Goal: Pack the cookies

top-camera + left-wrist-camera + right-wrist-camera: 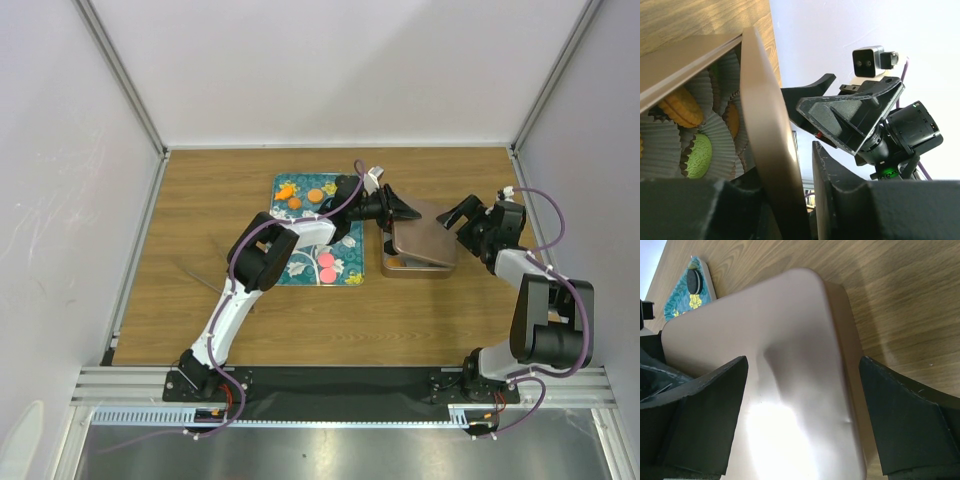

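Observation:
A bronze tin (pixel 418 270) stands right of the teal tray (pixel 300 268), and its lid (pixel 425 238) lies tilted over it. Inside the tin, orange cookies (pixel 684 107) and a green cookie (pixel 700 156) rest in paper cups. Three orange cookies (pixel 315 195) and two pink cookies (pixel 326 261) lie on the tray, along with a black cookie (pixel 694 281). My left gripper (pixel 398 212) straddles the lid's edge (pixel 760 100); the lid leans on one finger and a gap shows at the other finger (pixel 840 190). My right gripper (pixel 802 415) is wide open over the lid (pixel 780 340).
The wooden table (pixel 200 200) is walled in white on three sides. The two arms meet over the tin, with the right gripper (pixel 463 217) facing the left one. A thin grey mark lies on the wood (pixel 200 275) left of the left arm.

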Controlling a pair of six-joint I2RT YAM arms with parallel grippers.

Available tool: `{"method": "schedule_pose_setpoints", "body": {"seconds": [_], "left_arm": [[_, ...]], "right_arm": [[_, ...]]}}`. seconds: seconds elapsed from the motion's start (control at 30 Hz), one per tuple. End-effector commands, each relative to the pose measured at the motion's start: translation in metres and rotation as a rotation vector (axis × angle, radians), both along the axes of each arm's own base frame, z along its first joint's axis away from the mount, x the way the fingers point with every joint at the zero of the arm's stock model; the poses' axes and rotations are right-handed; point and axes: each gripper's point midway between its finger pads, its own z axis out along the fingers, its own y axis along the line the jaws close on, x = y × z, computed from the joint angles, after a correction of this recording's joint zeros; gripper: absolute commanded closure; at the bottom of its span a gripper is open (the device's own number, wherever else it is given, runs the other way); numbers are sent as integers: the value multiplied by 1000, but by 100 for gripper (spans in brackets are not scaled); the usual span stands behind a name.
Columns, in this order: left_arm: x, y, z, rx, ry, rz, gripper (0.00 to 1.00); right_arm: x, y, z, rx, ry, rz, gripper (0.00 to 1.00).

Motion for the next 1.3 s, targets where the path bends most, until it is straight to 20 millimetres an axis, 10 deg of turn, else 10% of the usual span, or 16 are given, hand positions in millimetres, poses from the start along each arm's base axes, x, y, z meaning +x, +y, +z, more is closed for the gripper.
{"method": "schedule_pose_setpoints", "body": {"seconds": [0.0,1.27], "left_arm": [[7,4,24,-40,-73,-1,66],[10,60,16,22,-101,45,66]], "right_arm": [[7,-1,4,-6,-37,10,2],[7,-1,-12,-7,10,20,8]]}}
